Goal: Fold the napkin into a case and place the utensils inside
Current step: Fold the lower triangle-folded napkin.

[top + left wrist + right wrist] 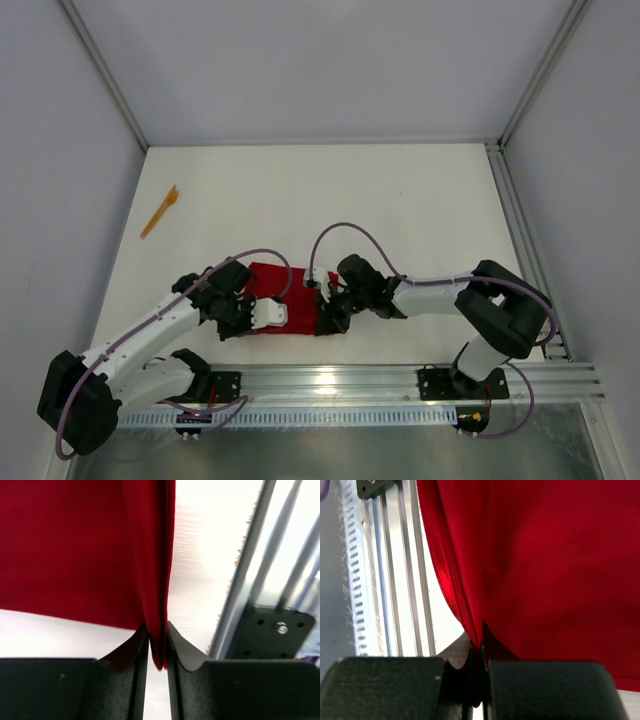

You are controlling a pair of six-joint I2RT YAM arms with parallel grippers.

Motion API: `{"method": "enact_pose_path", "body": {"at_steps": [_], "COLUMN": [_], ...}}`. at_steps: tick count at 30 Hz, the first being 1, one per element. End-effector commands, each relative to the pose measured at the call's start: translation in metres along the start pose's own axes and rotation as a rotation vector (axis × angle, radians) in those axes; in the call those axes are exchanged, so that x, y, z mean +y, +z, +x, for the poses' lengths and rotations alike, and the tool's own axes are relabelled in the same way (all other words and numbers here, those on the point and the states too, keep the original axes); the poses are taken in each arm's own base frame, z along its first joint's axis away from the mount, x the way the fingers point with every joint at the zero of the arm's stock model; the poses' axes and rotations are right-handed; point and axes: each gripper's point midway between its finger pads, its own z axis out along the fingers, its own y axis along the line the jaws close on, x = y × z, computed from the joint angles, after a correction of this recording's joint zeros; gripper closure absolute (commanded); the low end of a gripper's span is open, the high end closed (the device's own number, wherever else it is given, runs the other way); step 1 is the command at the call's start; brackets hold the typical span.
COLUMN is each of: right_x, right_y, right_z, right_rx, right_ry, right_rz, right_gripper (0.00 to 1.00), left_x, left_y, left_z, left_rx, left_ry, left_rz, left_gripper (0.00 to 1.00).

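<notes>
Red napkin [293, 288], its near edge in the pinch of left tool [157, 636] and right tool [479, 646], open table [360, 200] beyond

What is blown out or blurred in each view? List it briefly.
Top external: even light, sharp throughout, faint shadows only. Left wrist: the table beside the napkin is blown out to white; the rail is blurred. Right wrist: a glossy highlight runs along the napkin's folded edge; the table strip is overexposed.
</notes>
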Motion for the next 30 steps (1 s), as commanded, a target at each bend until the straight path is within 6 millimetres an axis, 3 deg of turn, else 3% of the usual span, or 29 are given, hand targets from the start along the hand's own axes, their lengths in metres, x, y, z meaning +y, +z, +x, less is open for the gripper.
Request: {"method": "enact_pose_path", "body": {"at_steps": [1,5,7,9,10,11,14,15,16,20,23,24,26,30], "right_x": [0.009,0.015,0.015,0.014,0.014,0.013,0.01,0.009,0.009,0.007,0.008,0.007,0.005,0.003], "right_y": [-0.007,-0.006,-0.005,-0.006,-0.006,-0.006,-0.005,-0.005,-0.005,-0.01,-0.011,-0.012,-0.013,-0.013], "right_z": [0.008,0.013,0.014,0.011,0.009,0.006,0.0,-0.002,-0.005,-0.011,-0.01,-0.011,-0.01,-0.008], "right_rx": [0.038,0.067,0.063,0.044,0.038,0.035,0.028,0.019,0.008,-0.026,-0.032,-0.04,-0.051,-0.047], "right_ry": [-0.006,0.013,0.01,0.008,0.006,0.006,0.017,0.032,0.032,0.086,0.098,0.105,0.108,0.117], "right_rz": [-0.069,-0.118,-0.116,-0.107,-0.103,-0.1,-0.092,-0.09,-0.095,-0.107,-0.117,-0.116,-0.111,-0.104], "right_gripper": [0.97,0.97,0.97,0.97,0.97,0.97,0.97,0.97,0.97,0.97,0.97,0.97,0.97,0.97], "left_x": [-0.015,-0.019,-0.019,-0.02,-0.021,-0.023,-0.031,-0.03,-0.031,-0.023,-0.018,-0.016,0.008,0.024], "left_y": [-0.019,-0.022,-0.017,-0.012,-0.011,-0.012,-0.021,-0.026,-0.029,-0.031,-0.016,-0.008,0.0,0.01], "left_z": [-0.013,-0.033,-0.035,-0.031,-0.029,-0.029,-0.031,-0.036,-0.036,-0.039,-0.037,-0.028,-0.032,-0.027], "left_rx": [-0.052,-0.138,-0.152,-0.146,-0.139,-0.145,-0.157,-0.171,-0.168,-0.173,-0.184,-0.153,-0.168,-0.156], "left_ry": [0.034,0.02,-0.008,-0.009,0.001,0.009,0.015,0.022,0.019,0.035,0.036,0.012,-0.001,-0.029], "left_rz": [0.107,0.156,0.158,0.158,0.162,0.164,0.194,0.19,0.192,0.151,0.133,0.114,0.002,-0.089], "left_gripper": [0.78,0.8,0.84,0.8,0.58,0.45,0.27,0.18,0.02,0.01,0.01,0.01,0.01,0.02]}}
